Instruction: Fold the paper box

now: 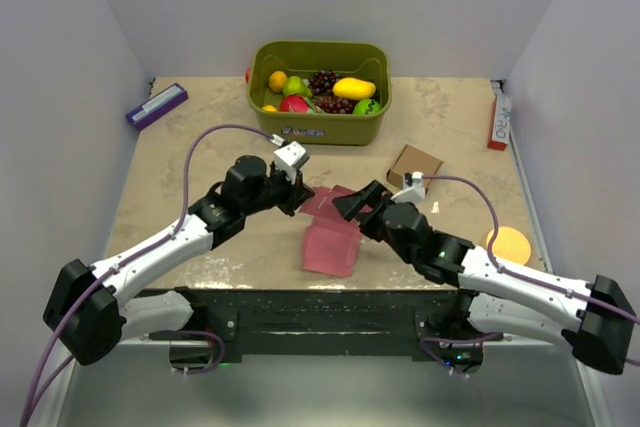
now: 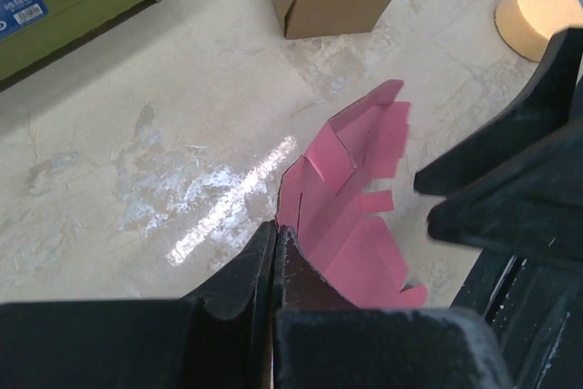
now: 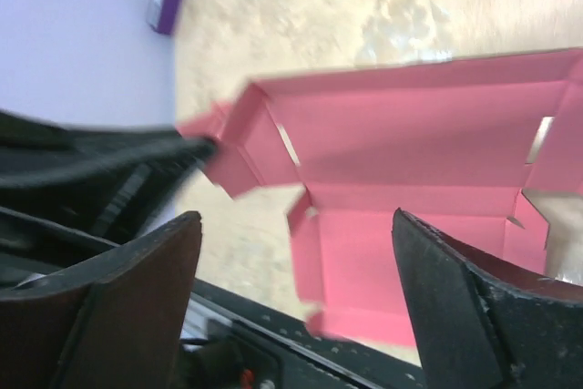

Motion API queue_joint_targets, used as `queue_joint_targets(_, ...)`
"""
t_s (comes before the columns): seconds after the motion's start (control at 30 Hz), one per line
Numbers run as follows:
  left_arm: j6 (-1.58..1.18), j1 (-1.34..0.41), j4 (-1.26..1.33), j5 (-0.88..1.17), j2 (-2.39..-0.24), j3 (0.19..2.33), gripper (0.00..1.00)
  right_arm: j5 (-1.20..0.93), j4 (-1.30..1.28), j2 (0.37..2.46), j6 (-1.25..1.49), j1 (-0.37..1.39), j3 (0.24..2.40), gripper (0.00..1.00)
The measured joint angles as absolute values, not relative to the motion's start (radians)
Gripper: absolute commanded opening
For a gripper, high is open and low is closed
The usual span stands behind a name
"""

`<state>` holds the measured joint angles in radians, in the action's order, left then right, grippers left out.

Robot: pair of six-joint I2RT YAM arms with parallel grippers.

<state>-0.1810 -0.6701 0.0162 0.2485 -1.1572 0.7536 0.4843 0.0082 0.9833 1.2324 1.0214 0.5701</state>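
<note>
The pink paper box (image 1: pixel 331 239) is held up by my left gripper as a partly unfolded cutout with flaps over the near middle of the table. My left gripper (image 1: pixel 303 195) is shut on its far left edge; in the left wrist view the jaws (image 2: pixel 275 232) pinch the card (image 2: pixel 355 225), whose flaps stand up a little. My right gripper (image 1: pixel 352 205) is open and hovers over the card's far right part. In the right wrist view its fingers (image 3: pixel 146 289) stand wide apart above the pink card (image 3: pixel 410 143), touching nothing. The left gripper (image 3: pixel 109 166) holds a flap at that view's left.
A green bin (image 1: pixel 320 97) of toy fruit stands at the back. A small brown cardboard box (image 1: pixel 414 164) sits just right of the grippers. An orange disc (image 1: pixel 509 245) lies at the right, a red-white pack (image 1: pixel 499 119) at the far right, and a purple pack (image 1: pixel 157 104) at the far left.
</note>
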Motion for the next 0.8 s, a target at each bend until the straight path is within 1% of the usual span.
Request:
queue_joint_targets(0.17, -0.146, -0.707, 0.020, 0.204, -1.150, 0.753, 0.00, 0.400, 0.015, 0.894, 1.252, 0.905, 0.553, 0.93)
queue_joint_targets(0.33, -0.119, -0.738, 0.044, 0.168, -1.119, 0.720, 0.00, 0.303, 0.073, 0.906, 1.306, 0.841, 0.542, 0.92)
queue_joint_targets(0.43, -0.107, -0.756, 0.052, 0.144, -1.097, 0.704, 0.00, 0.241, 0.150, 0.931, 1.371, 0.790, 0.492, 0.92)
queue_joint_targets(0.63, -0.086, -0.772, 0.065, 0.113, -1.088, 0.695, 0.00, 0.202, 0.211, 0.953, 1.476, 0.779, 0.418, 0.91)
queue_joint_targets(0.8, -0.080, -0.784, 0.068, 0.100, -1.088, 0.687, 0.00, 0.202, 0.243, 0.927, 1.536, 0.768, 0.374, 0.91)
